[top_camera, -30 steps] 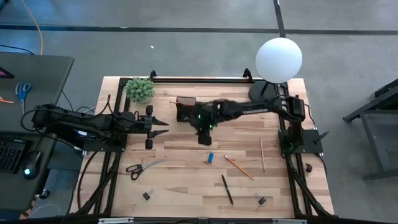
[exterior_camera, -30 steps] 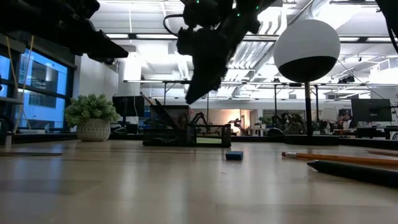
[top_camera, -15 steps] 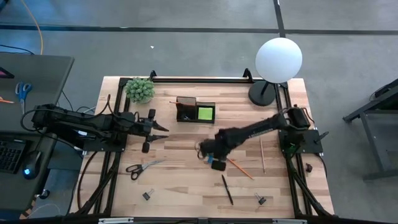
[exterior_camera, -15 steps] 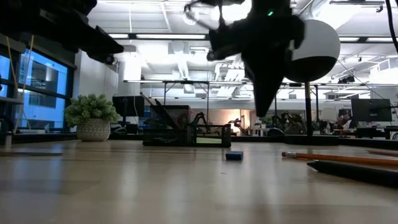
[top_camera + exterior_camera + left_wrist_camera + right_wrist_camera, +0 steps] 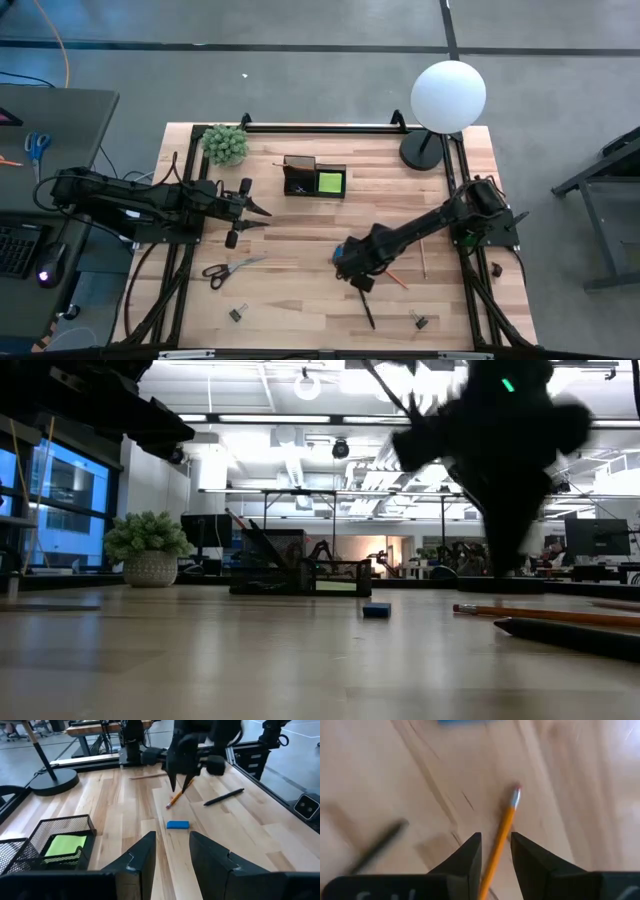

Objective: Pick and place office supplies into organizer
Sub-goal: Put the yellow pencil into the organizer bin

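My right gripper (image 5: pixel 362 270) points down, open, just above the orange pencil (image 5: pixel 502 827), which lies on the table and runs between its fingers without touching them. The small blue block (image 5: pixel 178 824) lies just beyond the pencil's eraser end. A dark pen (image 5: pixel 366 308) is nearer the front edge. The black organizer (image 5: pixel 314 178) stands at the far middle with the lime-green sticky-note pad (image 5: pixel 330 182) inside. Black-handled scissors (image 5: pixel 230 269) lie at the front left. My left gripper (image 5: pixel 255 212) hovers open at the left, pointing toward the table's right.
A wooden pencil (image 5: pixel 421 248) lies partly under my right forearm. Binder clips (image 5: pixel 237 313) (image 5: pixel 419 321) sit near the front edge. The white globe lamp (image 5: pixel 448 95) stands at the far right corner, a small plant (image 5: pixel 226 144) at the far left.
My right gripper has swung from above the organizer toward the table's near right, sinking and rolling as it went, and now hangs over the orange pencil. The sticky-note pad it covered now shows in the organizer. My left gripper has turned slightly in place.
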